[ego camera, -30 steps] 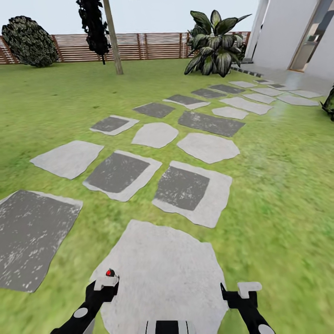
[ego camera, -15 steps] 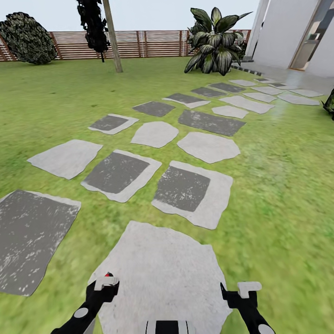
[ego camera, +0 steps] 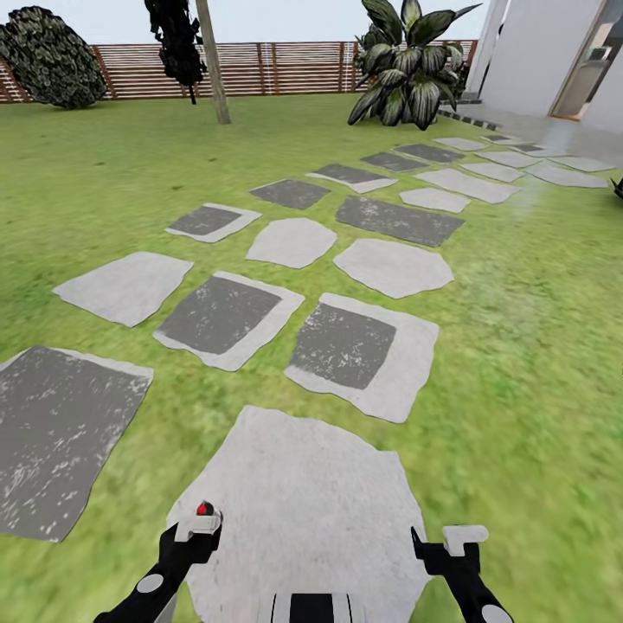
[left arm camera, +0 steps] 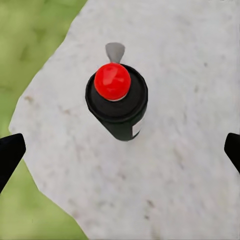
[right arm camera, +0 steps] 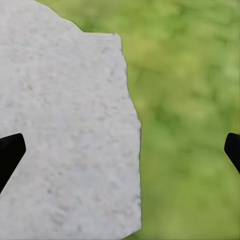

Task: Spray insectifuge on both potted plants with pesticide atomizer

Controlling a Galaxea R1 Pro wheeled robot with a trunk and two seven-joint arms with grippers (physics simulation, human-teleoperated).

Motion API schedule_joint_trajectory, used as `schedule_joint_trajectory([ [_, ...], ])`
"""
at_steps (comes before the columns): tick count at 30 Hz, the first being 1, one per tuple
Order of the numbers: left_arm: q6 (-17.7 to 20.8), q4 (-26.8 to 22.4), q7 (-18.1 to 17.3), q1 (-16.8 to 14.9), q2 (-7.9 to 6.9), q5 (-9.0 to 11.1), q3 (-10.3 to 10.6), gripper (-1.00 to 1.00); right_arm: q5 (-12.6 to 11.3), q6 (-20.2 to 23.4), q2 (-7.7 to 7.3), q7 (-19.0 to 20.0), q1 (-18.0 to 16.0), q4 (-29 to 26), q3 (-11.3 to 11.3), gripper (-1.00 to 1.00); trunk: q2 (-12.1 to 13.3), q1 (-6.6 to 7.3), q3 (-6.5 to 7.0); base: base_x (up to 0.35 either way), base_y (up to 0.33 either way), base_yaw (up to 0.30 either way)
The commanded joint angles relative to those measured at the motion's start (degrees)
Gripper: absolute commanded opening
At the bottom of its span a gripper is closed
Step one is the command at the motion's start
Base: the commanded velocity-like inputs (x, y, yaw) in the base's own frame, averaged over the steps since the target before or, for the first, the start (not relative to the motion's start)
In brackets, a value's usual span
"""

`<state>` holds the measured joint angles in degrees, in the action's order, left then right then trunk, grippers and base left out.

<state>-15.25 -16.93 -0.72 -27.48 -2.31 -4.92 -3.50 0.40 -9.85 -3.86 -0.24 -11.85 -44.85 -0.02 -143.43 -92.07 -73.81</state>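
The pesticide atomizer [left arm camera: 116, 102], a small black bottle with a red top [ego camera: 205, 508], stands upright on a pale stepping stone [ego camera: 303, 510] in the garden. My left gripper [ego camera: 197, 526] hangs right over it and is open. Its two dark fingertips [left arm camera: 11, 152] stand far apart on either side of the bottle, not touching it. My right gripper [ego camera: 450, 541] is open too, over the same stone's edge [right arm camera: 75, 125] where it meets the grass. The potted plants and the insectifuge are out of view.
More stepping stones [ego camera: 363, 350] lead across the grass toward a grey patio [ego camera: 554, 138] and a white building at the far right. A big striped leafy plant [ego camera: 407, 73], a tree trunk [ego camera: 212, 65] and a slatted fence [ego camera: 268, 78] stand at the back.
The whole picture has shifted slightly, with the far fence and plants sitting higher, so the camera moved. Both grippers and the atomizer keep their places relative to each other.
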Motion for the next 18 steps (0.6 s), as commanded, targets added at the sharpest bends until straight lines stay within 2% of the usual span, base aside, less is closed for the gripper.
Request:
schedule_joint_trajectory([
  [1, -0.2, 0.1, -0.1, 0.0, 0.03, -0.5, -0.4, 1.0, 0.0, -0.2, 0.0, 0.0, 0.0, 0.0, 0.0, 1.0, 0.0, 0.01, -0.04, 0.071, 0.045, 0.005],
  [7, -0.2, 0.1, -0.1, 0.0, 0.1, -0.5, -0.4, 1.0, 0.0, -0.2, 0.0, 0.0, 0.0, 0.0, 0.0, 1.0, 0.0, 0.01, -0.05, 0.126, 0.103, 0.002],
  [18, -0.2, 0.1, -0.1, 0.0, 0.32, -0.6, -0.4, 1.0, 0.0, -0.2, 0.0, 0.0, 0.0, 0.0, 0.0, 1.0, 0.0, 0.01, -0.05, 0.012, 0.01, 0.0],
])
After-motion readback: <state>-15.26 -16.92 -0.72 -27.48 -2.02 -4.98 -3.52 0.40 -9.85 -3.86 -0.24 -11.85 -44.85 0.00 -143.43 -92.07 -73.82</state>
